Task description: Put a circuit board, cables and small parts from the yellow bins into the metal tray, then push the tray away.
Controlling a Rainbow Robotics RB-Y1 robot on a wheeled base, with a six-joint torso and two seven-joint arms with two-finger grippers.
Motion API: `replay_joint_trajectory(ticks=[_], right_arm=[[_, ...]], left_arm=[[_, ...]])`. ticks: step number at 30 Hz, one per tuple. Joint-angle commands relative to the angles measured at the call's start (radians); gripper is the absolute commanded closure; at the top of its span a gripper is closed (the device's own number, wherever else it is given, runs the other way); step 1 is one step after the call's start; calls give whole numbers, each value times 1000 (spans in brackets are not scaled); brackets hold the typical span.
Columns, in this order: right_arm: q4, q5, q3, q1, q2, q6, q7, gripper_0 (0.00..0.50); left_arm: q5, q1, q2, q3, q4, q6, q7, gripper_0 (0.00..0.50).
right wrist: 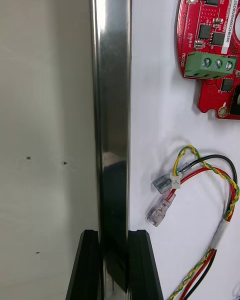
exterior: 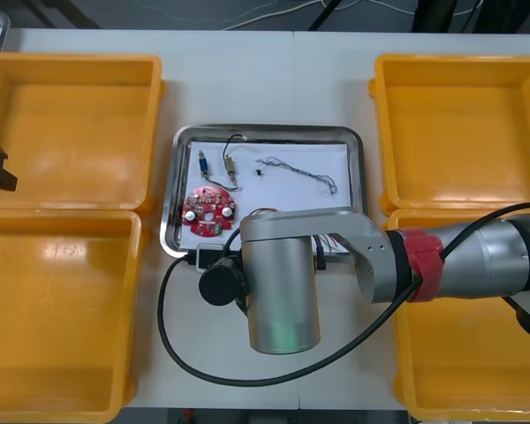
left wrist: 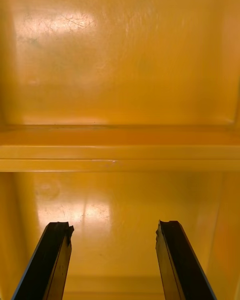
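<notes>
While the right hand [right wrist: 114, 236] clamps the metal tray [right wrist: 112, 105] rim, circuit board [right wrist: 212, 45] just beyond, left hand [left wrist: 114, 224] apart over yellow bin [left wrist: 120, 80].

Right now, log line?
right gripper shut on metal tray rim | left gripper open over yellow bins | circuit board, cables in tray

**Even overhead light, glare on glossy surfaces**

Bright, soft light falls from above. Shadows on the table [exterior: 247, 71] are faint and soft-edged. White glare patches sit on the bin [left wrist: 70, 22] floor, and the tray [right wrist: 112, 105] rim carries a mirror-bright streak.
</notes>
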Motion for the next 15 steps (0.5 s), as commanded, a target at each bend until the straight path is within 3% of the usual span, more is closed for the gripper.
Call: replay_joint_trajectory(ticks=[1, 15], right_arm=[[41, 16, 15, -65, -17, -33, 54, 500], [220, 16, 15, -128, -21, -198, 117, 500]], left_arm=[[5, 15, -3, 23, -29, -11, -29, 0], [5, 15, -3, 23, -29, -11, -29, 0]])
